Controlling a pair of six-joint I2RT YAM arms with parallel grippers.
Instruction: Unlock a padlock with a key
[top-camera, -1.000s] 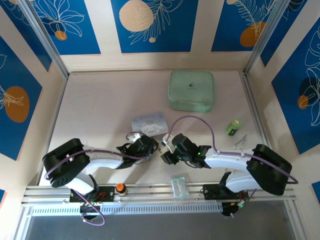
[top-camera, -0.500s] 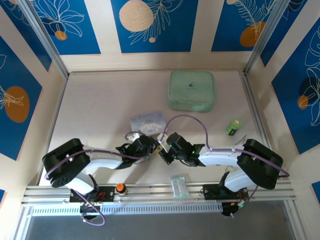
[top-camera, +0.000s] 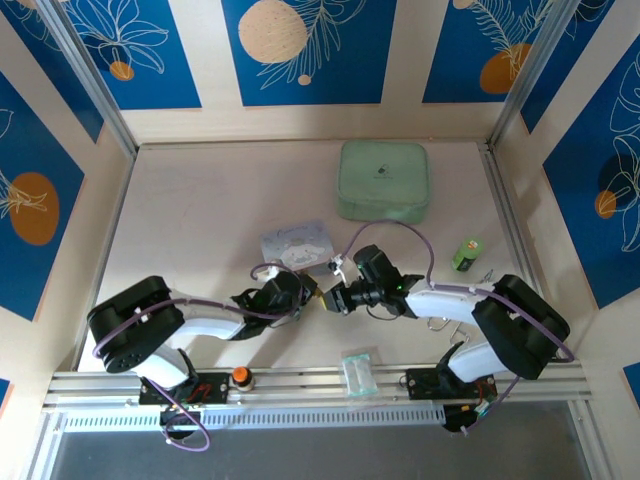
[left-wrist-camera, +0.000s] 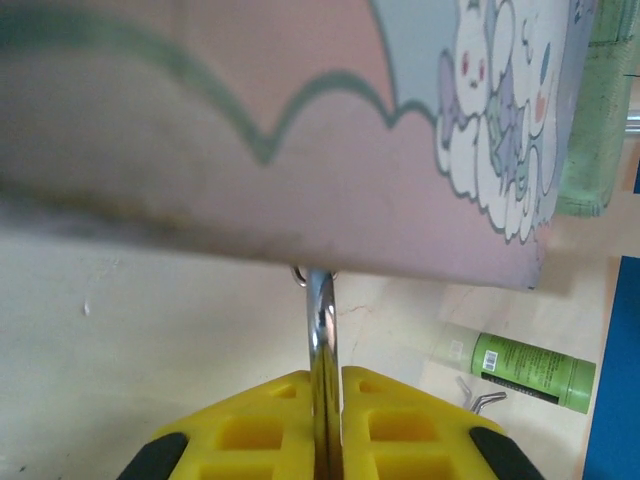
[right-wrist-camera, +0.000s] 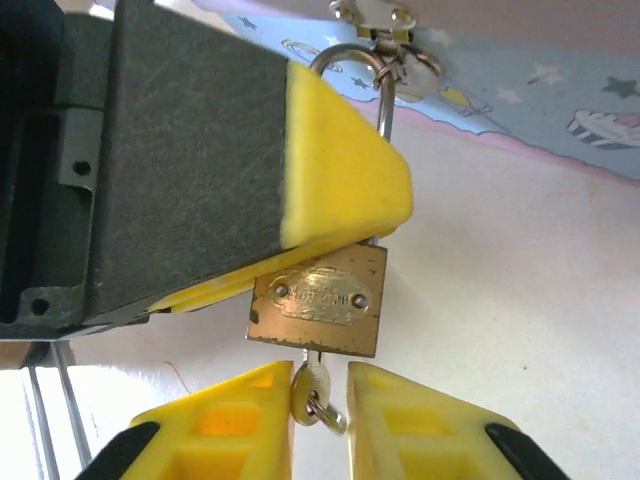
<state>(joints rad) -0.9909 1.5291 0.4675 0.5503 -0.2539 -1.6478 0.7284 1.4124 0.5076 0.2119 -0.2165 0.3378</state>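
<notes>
Shifted right claw (right-wrist-camera: 320, 400) back, slightly spread around key (right-wrist-camera: 309, 384); pinching padlock (right-wrist-camera: 318, 297) steady in left claw (left-wrist-camera: 325, 385) for turning.

L gripper (left-wrist-camera: 325, 380) closed, R gripper (right-wrist-camera: 320, 385) ajar

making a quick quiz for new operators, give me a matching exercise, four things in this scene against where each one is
1 small brass padlock with silver shackle
2 tiny flat silvery metal key
3 mint green rounded square case
4 green cylindrical bottle with a label

a lying near the table's right edge
b clamped in the left gripper
c at the table's far side
d in the padlock's keyhole, between the right gripper's fingers

Pairs: 1-b, 2-d, 3-c, 4-a
</notes>
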